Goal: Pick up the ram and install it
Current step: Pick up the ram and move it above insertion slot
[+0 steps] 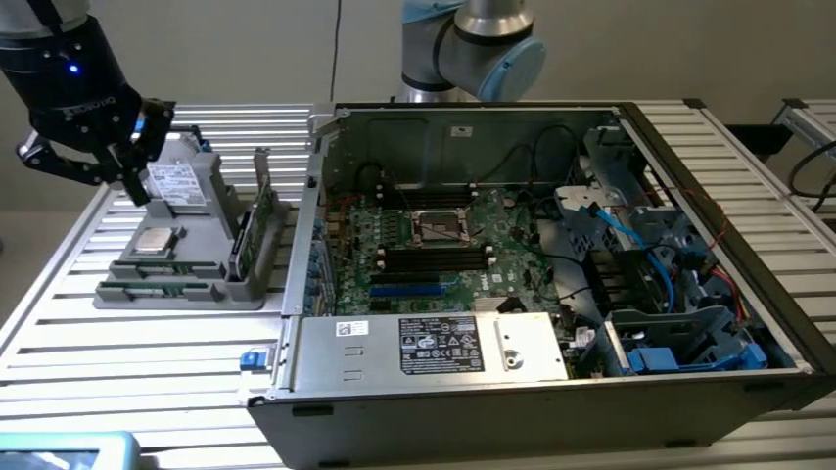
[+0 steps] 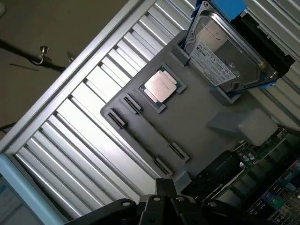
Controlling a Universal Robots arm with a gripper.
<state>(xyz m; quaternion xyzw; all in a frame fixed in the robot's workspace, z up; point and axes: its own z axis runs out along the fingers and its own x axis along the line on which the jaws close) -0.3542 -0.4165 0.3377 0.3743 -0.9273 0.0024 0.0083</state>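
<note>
Hovering over one tray [image 1: 183,290]: one tool [image 1: 86,176]

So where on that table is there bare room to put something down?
Bare slats lie between the tray and the near edge, and in a strip past the case on the exterior view's right. The tray and the case's inside are crowded.
</note>
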